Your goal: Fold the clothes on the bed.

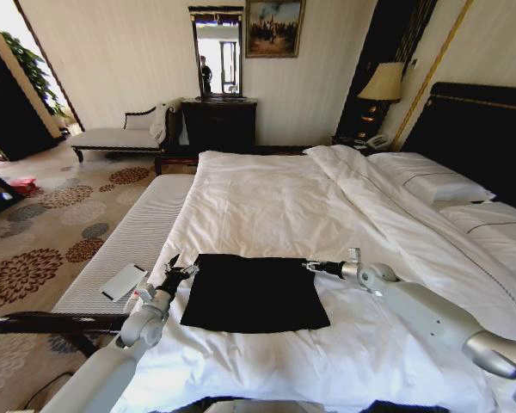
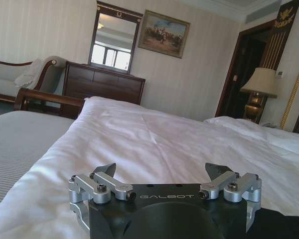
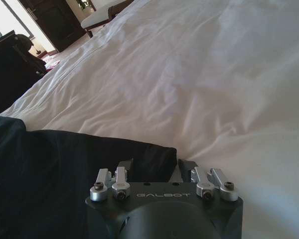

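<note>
So the bed (image 1: pixel 267 198) takes up most of the head view, white duvet all over, pillows stacked up at the far right against the dark headboard (image 1: pixel 490 129). Along its left side runs a striped cushioned bench (image 1: pixel 129 241) with a small white flat thing (image 1: pixel 123 281) lying on it, can't tell what it is.

The black T-shirt (image 1: pixel 254 292) is lying flat on the duvet near the front edge of the bed, already folded down into a roughly rectangular shape, right between the two arms.

The left gripper (image 1: pixel 182 268) sits just off the shirt's far-left corner, low over the duvet. In the left wrist view the fingers (image 2: pixel 105 170) are spread wide apart with nothing between them, so it's released, and a bit of the black fabric shows at the lower right of that frame.

The right gripper (image 1: pixel 312 267) is at the shirt's far-right corner. In the right wrist view the fingers (image 3: pixel 124 167) straddle a bunched-up edge of the shirt fabric, so it looks like it's got that corner between them, but I honestly can't tell if it's clamped down on it or just sitting around it.
</note>
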